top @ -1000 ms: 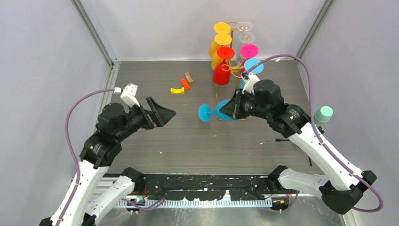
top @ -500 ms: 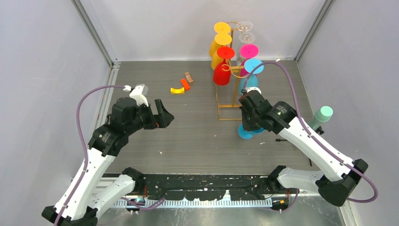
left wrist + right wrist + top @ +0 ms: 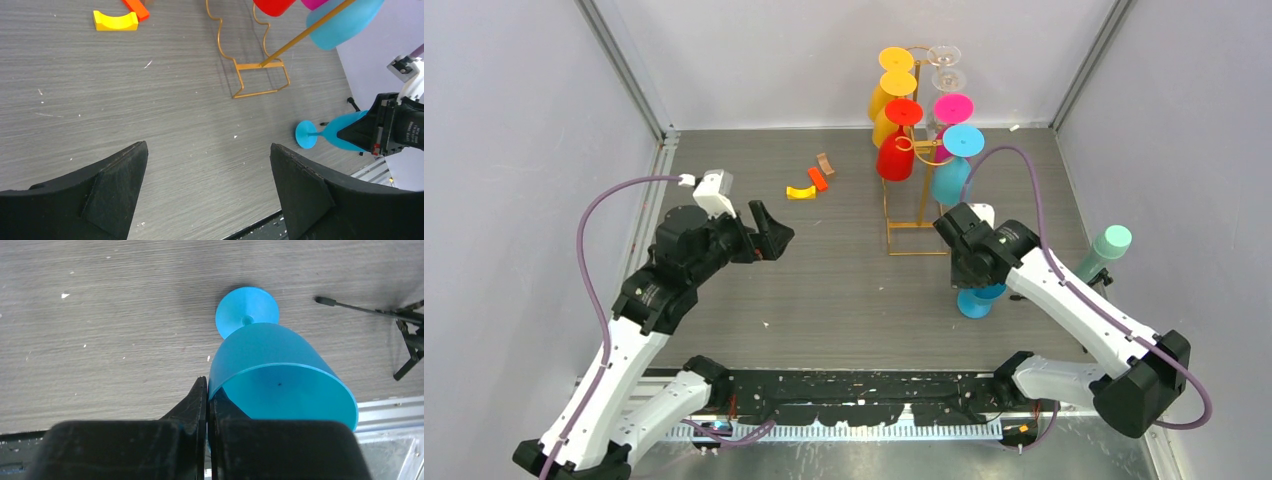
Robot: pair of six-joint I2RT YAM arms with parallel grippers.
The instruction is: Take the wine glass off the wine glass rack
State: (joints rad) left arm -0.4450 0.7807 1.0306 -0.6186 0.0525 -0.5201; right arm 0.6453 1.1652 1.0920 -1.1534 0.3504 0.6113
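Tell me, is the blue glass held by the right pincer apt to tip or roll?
The glass may tip: its bowl looks wider than its foot. It seems matte plastic, so probably light, not fragile. Lying down, it would likely roll.

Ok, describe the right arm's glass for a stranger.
Find the gold wine glass rack. Just front-right of its base, the right fingers pinch a blue wine glass by its rim. Its blue twin hangs on the rack; this one is off it.
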